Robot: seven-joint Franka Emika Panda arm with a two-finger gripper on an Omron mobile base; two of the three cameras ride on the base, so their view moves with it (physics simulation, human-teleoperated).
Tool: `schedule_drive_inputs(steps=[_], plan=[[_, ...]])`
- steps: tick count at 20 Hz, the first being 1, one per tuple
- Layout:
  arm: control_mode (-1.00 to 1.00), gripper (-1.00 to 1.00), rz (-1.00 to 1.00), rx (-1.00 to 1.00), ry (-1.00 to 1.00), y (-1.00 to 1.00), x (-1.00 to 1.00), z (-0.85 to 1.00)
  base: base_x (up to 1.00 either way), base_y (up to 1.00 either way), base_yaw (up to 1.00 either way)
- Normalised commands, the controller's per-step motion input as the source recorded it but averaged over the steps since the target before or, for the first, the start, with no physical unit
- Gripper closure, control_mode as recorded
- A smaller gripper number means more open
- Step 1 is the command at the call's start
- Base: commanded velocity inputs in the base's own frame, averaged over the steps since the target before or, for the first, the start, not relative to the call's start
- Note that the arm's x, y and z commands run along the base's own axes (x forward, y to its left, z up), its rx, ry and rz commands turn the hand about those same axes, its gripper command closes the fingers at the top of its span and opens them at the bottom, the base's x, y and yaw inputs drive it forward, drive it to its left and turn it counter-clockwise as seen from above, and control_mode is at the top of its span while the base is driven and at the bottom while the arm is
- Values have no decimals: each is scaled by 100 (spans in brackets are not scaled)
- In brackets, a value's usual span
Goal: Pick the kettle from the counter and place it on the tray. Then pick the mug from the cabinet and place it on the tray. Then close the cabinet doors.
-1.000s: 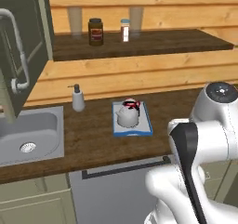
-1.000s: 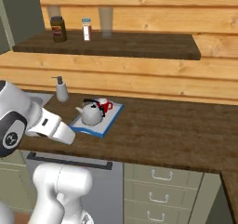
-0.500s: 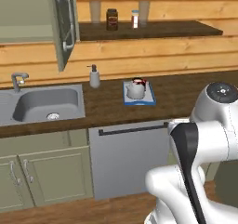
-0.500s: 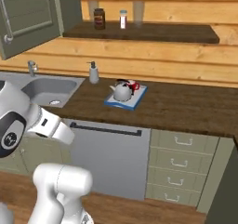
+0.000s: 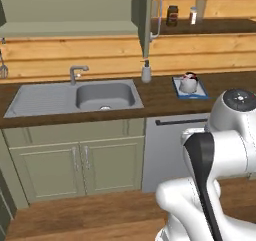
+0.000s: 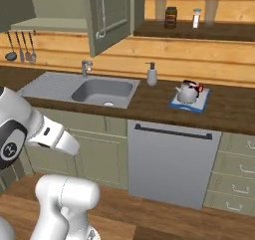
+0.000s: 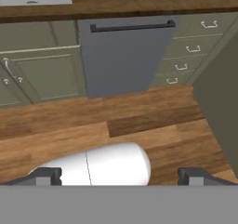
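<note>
tray (image 6: 191,104): we are seeing the kettle (image 6: 187,92) and red mug (image 6: 199,88) sitting inside, right of centre.
cabinet door (image 6: 108,15): hanging open, upper left.
gripper (image 7: 122,175): fingers apart, holding nothing.
change: our whole view is pulling back; the sink (image 5: 102,95) is now showing.

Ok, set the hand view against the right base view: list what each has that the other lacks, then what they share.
Hand view, not the right base view: the gripper, fingertips spread wide with nothing between them, above the wood floor.
Right base view, not the hand view: the kettle and the mug on the tray, the soap bottle, the faucet, an open cabinet door.
Both: the dishwasher, the drawers, the counter, the sink, some of the tray.
</note>
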Motion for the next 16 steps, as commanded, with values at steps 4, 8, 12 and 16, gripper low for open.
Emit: schedule_drive_inputs(steps=[4, 8, 12, 16], plan=[[100, -100, 0, 0, 0, 0, 0, 0, 9, 100, -2], [100, -100, 0, 0, 0, 0, 0, 0, 32, 100, -8], [100, -100, 0, 0, 0, 0, 0, 0, 45, 78, -6], [100, -100, 0, 0, 0, 0, 0, 0, 60, 66, -6]])
